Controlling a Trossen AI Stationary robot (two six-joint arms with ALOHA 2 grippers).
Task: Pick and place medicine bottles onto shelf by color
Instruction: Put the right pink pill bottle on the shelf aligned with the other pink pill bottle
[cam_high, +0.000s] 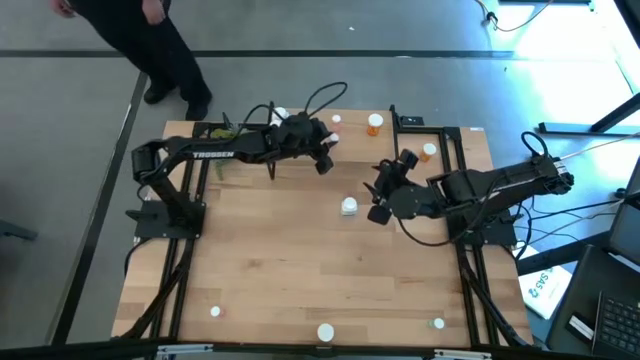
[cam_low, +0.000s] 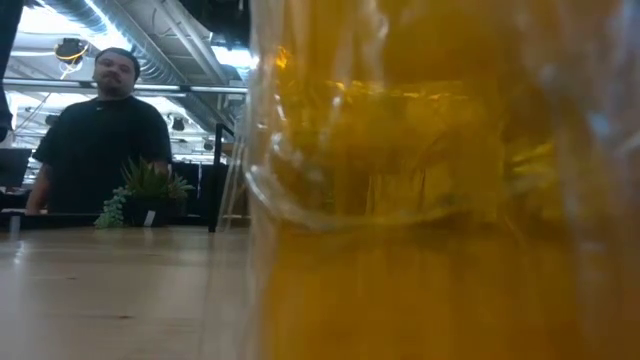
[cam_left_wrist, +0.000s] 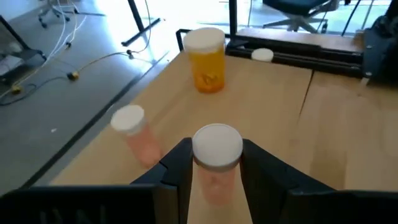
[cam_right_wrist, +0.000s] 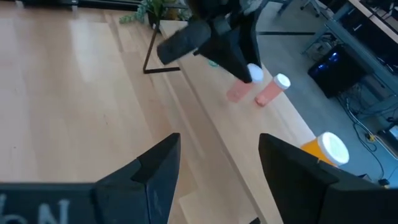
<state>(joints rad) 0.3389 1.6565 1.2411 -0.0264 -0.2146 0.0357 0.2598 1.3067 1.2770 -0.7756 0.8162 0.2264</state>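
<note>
Where legible, "TROSSEN" along left arm (cam_high: 215, 153).

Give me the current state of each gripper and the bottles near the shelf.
Left gripper: shut on pink bottle, over the shelf.
Right gripper: open, empty.
Second pink bottle: upright, capped, on the shelf.
Orange bottle: upright, capped, on the shelf.

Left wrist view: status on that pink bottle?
Left gripper shut on a pink bottle over the shelf. Right gripper open, empty, mid-table. Second pink bottle stands close beside; orange bottle farther along.
</note>
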